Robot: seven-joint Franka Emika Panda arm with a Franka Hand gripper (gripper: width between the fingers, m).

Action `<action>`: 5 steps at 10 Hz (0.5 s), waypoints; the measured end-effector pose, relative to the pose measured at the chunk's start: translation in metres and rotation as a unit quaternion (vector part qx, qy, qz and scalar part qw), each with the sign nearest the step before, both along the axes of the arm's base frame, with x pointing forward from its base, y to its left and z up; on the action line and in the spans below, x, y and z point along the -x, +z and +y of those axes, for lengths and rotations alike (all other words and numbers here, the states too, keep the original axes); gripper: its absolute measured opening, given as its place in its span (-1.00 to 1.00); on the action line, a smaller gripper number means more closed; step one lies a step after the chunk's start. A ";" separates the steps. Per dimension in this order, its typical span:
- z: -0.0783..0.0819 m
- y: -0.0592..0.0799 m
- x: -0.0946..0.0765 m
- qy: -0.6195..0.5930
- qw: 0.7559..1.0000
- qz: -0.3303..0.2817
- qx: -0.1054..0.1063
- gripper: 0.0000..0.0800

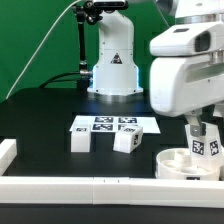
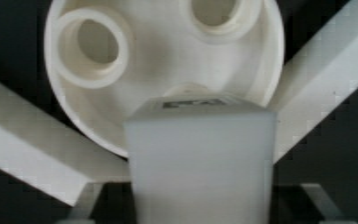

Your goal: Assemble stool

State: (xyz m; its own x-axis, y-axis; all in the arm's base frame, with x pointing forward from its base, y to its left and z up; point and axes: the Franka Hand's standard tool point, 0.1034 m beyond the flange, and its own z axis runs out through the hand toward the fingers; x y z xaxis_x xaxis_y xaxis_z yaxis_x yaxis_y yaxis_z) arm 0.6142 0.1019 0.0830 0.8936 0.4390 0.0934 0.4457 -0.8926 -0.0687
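Note:
The round white seat (image 1: 188,163) lies at the exterior view's right, against the front rail. My gripper (image 1: 203,135) is shut on a white tagged leg (image 1: 204,144) and holds it upright over the seat. In the wrist view the leg (image 2: 201,150) fills the middle between my fingers (image 2: 87,200), with the seat (image 2: 158,60) and its round holes right behind it. Two more tagged legs (image 1: 80,140) (image 1: 126,141) lie on the black table in front of the marker board.
The marker board (image 1: 112,125) lies flat mid-table. A long white rail (image 1: 100,186) runs along the front, with a short white block (image 1: 6,152) at the exterior view's left. The arm's base (image 1: 112,70) stands at the back.

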 end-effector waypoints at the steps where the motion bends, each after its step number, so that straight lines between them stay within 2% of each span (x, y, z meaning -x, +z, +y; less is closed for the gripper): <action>1: 0.000 0.000 0.001 -0.061 0.998 0.008 -0.004 -0.16; 5: 0.001 0.000 0.002 -0.234 0.972 0.028 -0.013 -0.16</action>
